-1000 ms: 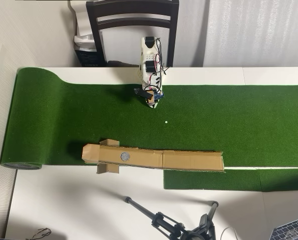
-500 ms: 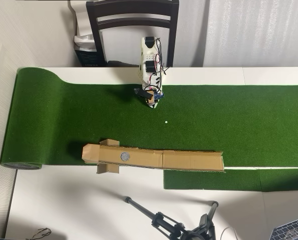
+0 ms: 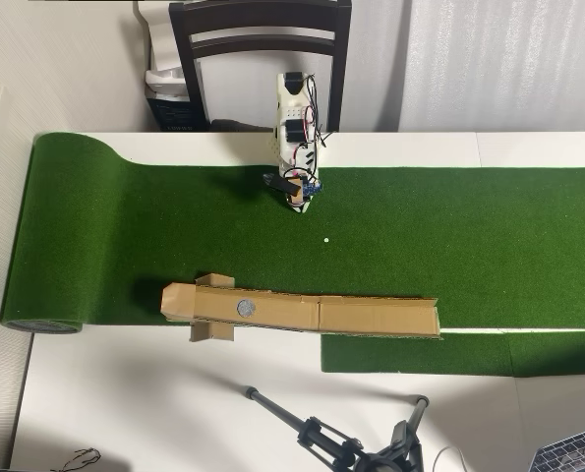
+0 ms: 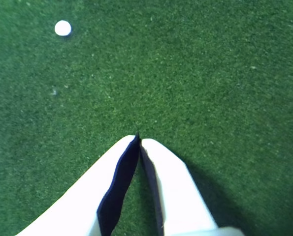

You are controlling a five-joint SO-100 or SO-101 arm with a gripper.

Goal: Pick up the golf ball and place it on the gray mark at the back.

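wrist view: tool [image 4: 139, 138] tips together over green turf [image 4: 210, 73], fingers cut off below, golf ball at upper left.

turf mat [image 3: 469, 226]: green, fuzzy, rough pile | cardboard channel [image 3: 371, 317]: brown, matt paperboard | gray mark [image 3: 245, 308]: flat, dull | hand [image 4: 138, 140]: smooth white plastic, dark inner lining | surface [image 3: 154, 403]: white, smooth | chair [image 3: 261, 29]: dark wood, slight sheen
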